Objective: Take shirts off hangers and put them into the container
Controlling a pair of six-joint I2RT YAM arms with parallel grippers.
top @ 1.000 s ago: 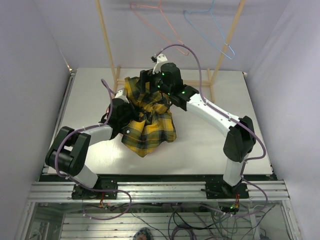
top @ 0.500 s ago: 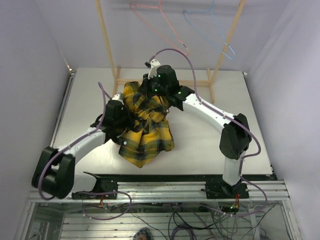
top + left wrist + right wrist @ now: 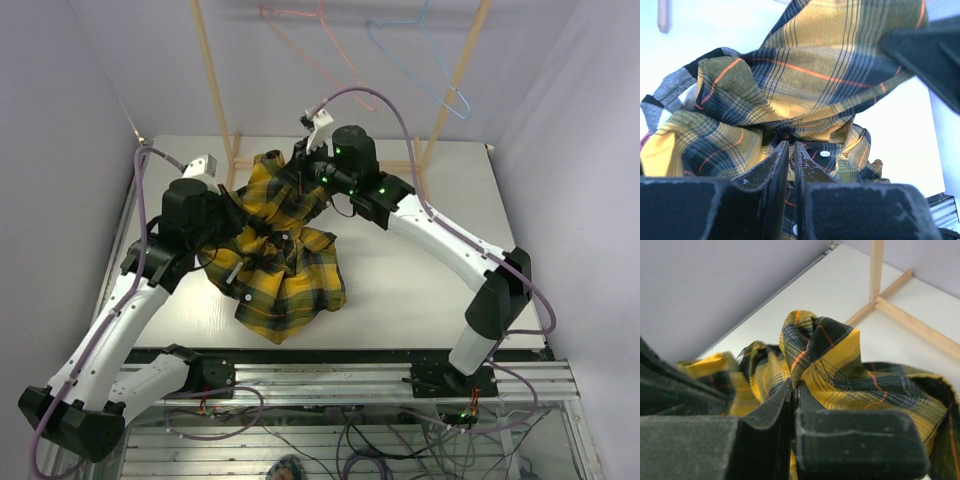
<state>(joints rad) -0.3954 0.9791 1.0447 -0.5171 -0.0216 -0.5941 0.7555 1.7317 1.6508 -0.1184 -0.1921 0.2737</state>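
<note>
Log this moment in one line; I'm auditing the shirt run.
right gripper: shut on yellow plaid shirt | left gripper: nearly shut, hold unclear | pink hanger, blue hanger: bare

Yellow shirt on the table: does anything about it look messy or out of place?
Yes. The yellow plaid shirt is a crumpled heap on the table, one fold pinched by the right gripper. The pink hanger and blue hanger hang bare.
</note>
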